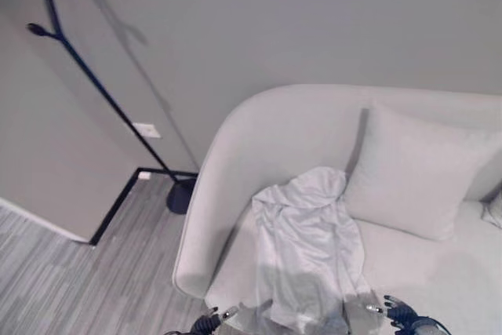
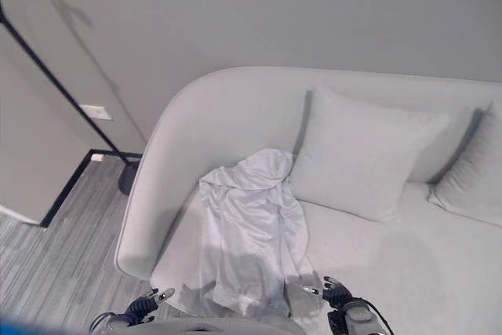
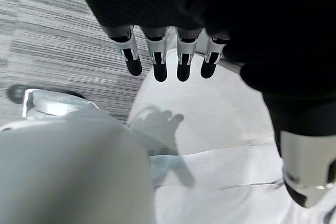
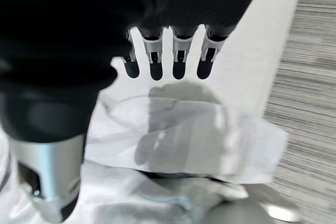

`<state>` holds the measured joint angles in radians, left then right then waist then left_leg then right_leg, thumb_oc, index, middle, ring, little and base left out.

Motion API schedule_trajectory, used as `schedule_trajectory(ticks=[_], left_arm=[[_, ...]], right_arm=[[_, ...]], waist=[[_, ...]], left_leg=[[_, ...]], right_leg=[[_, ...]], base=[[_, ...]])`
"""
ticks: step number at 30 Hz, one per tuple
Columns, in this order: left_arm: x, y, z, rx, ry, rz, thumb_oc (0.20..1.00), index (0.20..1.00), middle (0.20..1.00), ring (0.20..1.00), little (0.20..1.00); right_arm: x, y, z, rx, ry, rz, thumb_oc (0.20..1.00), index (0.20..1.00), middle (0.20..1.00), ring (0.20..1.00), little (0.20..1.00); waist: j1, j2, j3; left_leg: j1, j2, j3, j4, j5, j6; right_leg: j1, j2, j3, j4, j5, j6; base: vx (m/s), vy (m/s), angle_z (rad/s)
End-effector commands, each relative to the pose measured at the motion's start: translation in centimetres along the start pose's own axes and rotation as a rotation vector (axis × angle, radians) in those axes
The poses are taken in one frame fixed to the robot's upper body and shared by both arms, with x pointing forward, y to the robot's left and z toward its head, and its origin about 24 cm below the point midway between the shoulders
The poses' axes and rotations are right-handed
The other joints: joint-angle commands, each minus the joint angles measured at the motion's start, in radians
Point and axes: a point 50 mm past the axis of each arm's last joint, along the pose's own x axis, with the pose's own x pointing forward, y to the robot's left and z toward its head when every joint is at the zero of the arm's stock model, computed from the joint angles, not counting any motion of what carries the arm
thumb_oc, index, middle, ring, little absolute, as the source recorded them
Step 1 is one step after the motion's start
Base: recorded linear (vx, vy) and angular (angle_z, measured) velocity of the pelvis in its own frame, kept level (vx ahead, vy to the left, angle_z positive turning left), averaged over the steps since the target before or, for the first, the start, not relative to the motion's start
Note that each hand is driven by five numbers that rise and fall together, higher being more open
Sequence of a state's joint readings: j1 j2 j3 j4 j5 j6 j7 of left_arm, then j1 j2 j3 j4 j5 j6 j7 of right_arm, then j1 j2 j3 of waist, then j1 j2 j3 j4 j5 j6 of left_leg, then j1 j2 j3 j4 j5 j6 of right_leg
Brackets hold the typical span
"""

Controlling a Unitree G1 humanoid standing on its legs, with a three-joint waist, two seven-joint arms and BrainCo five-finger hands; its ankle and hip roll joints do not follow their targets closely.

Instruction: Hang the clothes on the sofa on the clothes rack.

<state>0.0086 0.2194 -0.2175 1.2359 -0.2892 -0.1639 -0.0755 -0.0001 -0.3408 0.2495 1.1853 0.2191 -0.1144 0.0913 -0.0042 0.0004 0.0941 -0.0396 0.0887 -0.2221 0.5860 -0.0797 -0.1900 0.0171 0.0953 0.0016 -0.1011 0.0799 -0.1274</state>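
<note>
Hands hover with fingers straight and empty, left hand [image 2: 145, 304] and right hand [image 2: 336, 294] flanking the near hem of a white shirt [image 2: 252, 233], seemingly poised to lift it. Beyond them the shirt lies on a pale sofa [image 2: 376, 249] beside a cushion [image 2: 357, 158]; far left, the black clothes rack [image 1: 94, 84] stands against the grey wall [image 1: 298, 21].

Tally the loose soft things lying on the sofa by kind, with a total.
White garment: 1
Pale grey cushions: 2
Total: 3
</note>
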Motion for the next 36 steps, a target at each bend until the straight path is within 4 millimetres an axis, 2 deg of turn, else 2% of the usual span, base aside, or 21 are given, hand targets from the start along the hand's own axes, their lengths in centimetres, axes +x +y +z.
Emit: schedule_trajectory(ticks=[1, 3, 4, 5, 6, 8, 9, 12, 15, 18, 20, 24, 29, 30, 32, 33, 35, 36], left_arm=[[0.0, 0.4, 0.7, 0.076, -0.031, -0.015, 1.000, 1.000, 1.000, 1.000, 1.000], [0.0, 0.4, 0.7, 0.078, -0.031, -0.016, 1.000, 1.000, 1.000, 1.000, 1.000], [0.0, 0.4, 0.9, 0.079, -0.038, -0.016, 1.000, 1.000, 1.000, 1.000, 1.000], [0.0, 0.4, 0.9, 0.079, -0.038, -0.016, 1.000, 1.000, 1.000, 1.000, 1.000], [0.1, 0.3, 1.1, 0.082, -0.045, -0.018, 1.000, 1.000, 1.000, 1.000, 1.000], [0.1, 0.2, 1.3, 0.091, -0.051, -0.022, 1.000, 1.000, 1.000, 1.000, 1.000], [0.2, 0.1, 1.3, 0.094, -0.050, -0.024, 1.000, 1.000, 1.000, 1.000, 1.000], [0.1, -0.1, 0.4, 0.107, -0.014, -0.025, 1.000, 1.000, 1.000, 1.000, 1.000], [-0.1, 0.3, -0.3, 0.123, 0.016, -0.015, 1.000, 1.000, 1.000, 1.000, 1.000], [-0.2, 1.2, -0.1, 0.117, 0.006, 0.015, 1.000, 1.000, 1.000, 1.000, 1.000], [-0.1, 1.8, 0.9, 0.117, -0.027, 0.037, 1.000, 1.000, 1.000, 1.000, 1.000], [0.0, 2.1, 1.8, 0.122, -0.066, 0.048, 1.000, 1.000, 1.000, 1.000, 1.000], [-0.1, 2.6, 4.9, 0.123, -0.202, 0.059, 1.000, 1.000, 1.000, 1.000, 1.000], [-0.4, 2.7, 7.3, 0.144, -0.307, 0.052, 1.000, 1.000, 1.000, 1.000, 1.000], [-1.1, 2.7, 9.9, 0.167, -0.421, 0.035, 1.000, 1.000, 1.000, 1.000, 1.000], [-1.2, 2.7, 9.9, 0.167, -0.420, 0.035, 1.000, 1.000, 1.000, 1.000, 1.000], [-2.0, 2.9, 12.7, 0.189, -0.530, 0.040, 1.000, 1.000, 1.000, 1.000, 1.000], [-2.6, 2.4, 15.3, 0.212, -0.621, 0.042, 1.000, 1.000, 1.000, 1.000, 1.000]], right_arm=[[-0.3, -1.3, -0.3, 0.028, -0.010, -0.042, 1.000, 1.000, 1.000, 1.000, 1.000], [-0.3, -1.2, -0.3, 0.027, -0.013, -0.041, 1.000, 1.000, 1.000, 1.000, 1.000], [-0.3, -1.4, -0.2, 0.027, -0.017, -0.046, 1.000, 1.000, 1.000, 1.000, 1.000], [-0.3, -1.4, -0.2, 0.027, -0.017, -0.046, 1.000, 1.000, 1.000, 1.000, 1.000], [-0.3, -1.5, 0.1, 0.020, -0.022, -0.049, 1.000, 1.000, 1.000, 1.000, 1.000], [-0.1, -1.4, 0.3, 0.010, -0.023, -0.047, 1.000, 1.000, 1.000, 1.000, 1.000], [-0.1, -1.3, 0.3, 0.005, -0.022, -0.045, 1.000, 1.000, 1.000, 1.000, 1.000], [0.0, -0.6, 0.2, -0.017, -0.012, -0.026, 1.000, 1.000, 1.000, 1.000, 1.000], [0.0, 0.1, -0.3, -0.018, 0.006, -0.006, 1.000, 1.000, 1.000, 1.000, 1.000], [0.1, 0.6, 0.0, -0.025, 0.000, 0.008, 1.000, 1.000, 1.000, 1.000, 1.000], [0.3, 0.8, 0.9, -0.033, -0.032, 0.015, 1.000, 1.000, 1.000, 1.000, 1.000], [0.4, 0.8, 1.6, -0.041, -0.057, 0.016, 1.000, 1.000, 1.000, 1.000, 1.000], [0.3, -0.1, 3.2, -0.059, -0.121, -0.016, 1.000, 1.000, 1.000, 1.000, 1.000], [0.2, -0.7, 4.8, -0.081, -0.187, -0.035, 1.000, 1.000, 1.000, 1.000, 1.000], [-0.1, -1.5, 7.3, -0.121, -0.282, -0.064, 1.000, 1.000, 1.000, 1.000, 1.000], [-0.1, -1.5, 7.3, -0.121, -0.281, -0.064, 1.000, 1.000, 1.000, 1.000, 1.000], [-0.6, -2.4, 10.5, -0.185, -0.389, -0.101, 1.000, 1.000, 1.000, 1.000, 1.000], [-1.1, -2.5, 13.6, -0.234, -0.483, -0.122, 1.000, 1.000, 1.000, 1.000, 1.000]], waist=[[-0.014, -0.001, -0.001], [-0.012, -0.004, 0.000], [-0.007, -0.014, 0.002], [-0.006, -0.014, 0.003], [0.012, -0.013, 0.013], [0.034, 0.001, 0.025], [0.038, 0.009, 0.030], [0.040, 0.024, 0.017], [0.039, 0.023, -0.003], [0.052, 0.010, -0.007], [0.057, 0.001, 0.001], [0.057, -0.003, 0.006], [0.055, -0.008, 0.017], [0.055, -0.010, 0.028], [0.057, -0.010, 0.055], [0.058, -0.011, 0.054], [0.058, -0.007, 0.095], [0.056, -0.005, 0.130]], left_leg=[[0.098, 0.077, 0.085, -0.300, 0.207, 0.115], [0.085, 0.078, 0.099, -0.324, 0.190, 0.117], [0.034, 0.059, 0.120, -0.401, 0.127, 0.119], [0.036, 0.059, 0.121, -0.399, 0.124, 0.120], [-0.032, 0.004, 0.088, -0.483, 0.112, 0.119], [-0.081, -0.056, 0.020, -0.568, 0.162, 0.119], [-0.101, -0.073, 0.010, -0.593, 0.189, 0.116], [-0.053, -0.072, 0.019, -0.656, 0.195, 0.115], [-0.021, -0.077, 0.053, -0.669, 0.178, 0.130], [0.000, -0.088, 0.096, -0.671, 0.149, 0.160], [-0.004, -0.103, 0.117, -0.666, 0.127, 0.183], [-0.015, -0.114, 0.134, -0.659, 0.114, 0.195], [-0.028, -0.131, 0.138, -0.650, 0.100, 0.210], [-0.034, -0.137, 0.139, -0.646, 0.094, 0.218], [-0.042, -0.141, 0.142, -0.634, 0.085, 0.228], [-0.043, -0.140, 0.143, -0.633, 0.084, 0.228], [-0.042, -0.136, 0.154, -0.631, 0.083, 0.232], [-0.042, -0.132, 0.157, -0.634, 0.085, 0.229]], right_leg=[[0.016, -0.091, -0.047, 0.014, -0.070, 0.174], [0.021, -0.096, -0.048, 0.014, -0.076, 0.177], [0.027, -0.112, -0.052, 0.014, -0.087, 0.183], [0.030, -0.112, -0.051, 0.014, -0.088, 0.184], [0.032, -0.111, -0.035, 0.014, -0.097, 0.184], [0.050, -0.093, -0.010, 0.014, -0.108, 0.180], [0.064, -0.086, -0.003, 0.014, -0.116, 0.179], [0.073, -0.081, 0.013, 0.014, -0.119, 0.187], [0.072, -0.117, 0.028, 0.014, -0.111, 0.210], [0.060, -0.157, 0.048, 0.014, -0.093, 0.233], [0.034, -0.188, 0.058, 0.014, -0.078, 0.256], [0.013, -0.210, 0.064, 0.014, -0.065, 0.272], [-0.011, -0.234, 0.071, 0.014, -0.051, 0.288], [-0.029, -0.242, 0.072, 0.031, -0.048, 0.295], [-0.084, -0.245, 0.077, 0.110, -0.050, 0.305], [-0.087, -0.245, 0.078, 0.113, -0.052, 0.305], [-0.160, -0.235, 0.079, 0.212, -0.041, 0.319], [-0.207, -0.234, 0.062, 0.229, -0.020, 0.320]], base=[[0.08, 0.019, -0.05], [0.08, 0.029, 0.21], [0.08, 0.031, 0.43], [0.13, 0.074, 0.50], [0.10, 0.076, 0.37], [0.13, 0.100, 0.29], [0.14, 0.111, 0.22], [0.13, 0.140, -0.30], [0.16, 0.218, -1.06], [0.14, 0.261, -0.54], [0.05, 0.198, -0.27], [0.01, 0.126, -0.11], [0.00, 0.106, -0.05], [-0.05, 0.097, -0.10], [-0.08, 0.063, -0.14], [-0.09, 0.035, -0.10], [-0.13, 0.024, -0.13], [-0.11, -0.002, -0.37]])
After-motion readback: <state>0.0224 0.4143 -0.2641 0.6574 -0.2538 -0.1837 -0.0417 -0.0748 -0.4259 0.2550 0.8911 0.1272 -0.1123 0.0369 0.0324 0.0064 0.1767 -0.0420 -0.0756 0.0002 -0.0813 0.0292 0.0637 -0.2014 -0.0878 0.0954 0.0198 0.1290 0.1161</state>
